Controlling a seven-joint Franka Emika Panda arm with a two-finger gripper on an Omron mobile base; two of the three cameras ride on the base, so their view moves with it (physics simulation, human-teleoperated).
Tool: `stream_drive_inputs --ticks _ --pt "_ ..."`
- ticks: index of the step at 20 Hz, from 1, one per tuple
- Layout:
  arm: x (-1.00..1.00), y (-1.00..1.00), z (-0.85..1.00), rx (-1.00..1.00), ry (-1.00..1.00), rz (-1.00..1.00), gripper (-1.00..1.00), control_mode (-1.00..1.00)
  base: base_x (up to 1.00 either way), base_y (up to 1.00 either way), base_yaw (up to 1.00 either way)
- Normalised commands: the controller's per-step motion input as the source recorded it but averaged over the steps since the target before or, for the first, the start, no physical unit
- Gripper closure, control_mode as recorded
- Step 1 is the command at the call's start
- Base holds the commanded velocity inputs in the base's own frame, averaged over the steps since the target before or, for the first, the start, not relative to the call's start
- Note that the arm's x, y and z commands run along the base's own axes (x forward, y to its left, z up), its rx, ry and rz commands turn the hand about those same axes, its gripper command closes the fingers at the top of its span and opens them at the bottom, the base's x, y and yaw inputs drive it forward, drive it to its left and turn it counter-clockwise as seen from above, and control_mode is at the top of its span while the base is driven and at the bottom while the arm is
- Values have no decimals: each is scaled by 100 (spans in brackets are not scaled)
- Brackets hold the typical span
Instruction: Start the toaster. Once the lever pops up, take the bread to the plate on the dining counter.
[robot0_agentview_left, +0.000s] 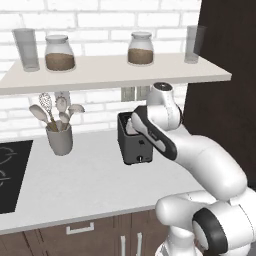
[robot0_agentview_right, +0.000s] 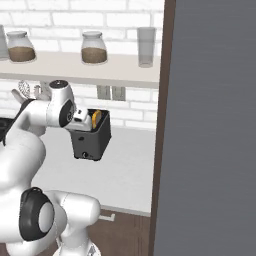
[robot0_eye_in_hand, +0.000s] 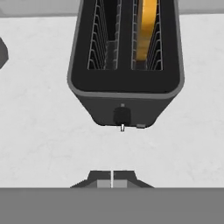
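Observation:
The dark grey toaster (robot0_agentview_left: 135, 147) (robot0_agentview_right: 92, 141) stands on the white counter near the brick wall. From straight above, the hand view shows the toaster (robot0_eye_in_hand: 124, 94) with two slots. The bread (robot0_eye_in_hand: 146, 26), a yellow-orange edge, stands in the right slot; its crust (robot0_agentview_right: 96, 118) pokes out of the top. A black lever (robot0_eye_in_hand: 122, 116) sits on the toaster's front face. My gripper (robot0_eye_in_hand: 112, 179) hovers above the counter just in front of that face, shut, with nothing between its fingers. The hand hangs in front of the toaster's near top edge.
A pale utensil crock (robot0_agentview_left: 60, 137) stands left of the toaster, and a black cooktop (robot0_agentview_left: 12, 175) lies further left. A shelf (robot0_agentview_left: 115, 75) with jars and glasses runs overhead. A tall dark panel (robot0_agentview_right: 210, 125) walls off the right side.

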Motion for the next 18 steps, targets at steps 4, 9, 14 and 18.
stream_drive_inputs --ticks 4,9,14,18 --pt "36 -10 -38 0 -2 0 100 -100 0 0 0" --pt "41 -7 -41 0 -14 0 100 -100 0 0 0" --pt "44 0 -23 0 -2 0 100 -100 0 0 0" --pt "24 0 -22 0 0 0 100 -100 0 0 0"
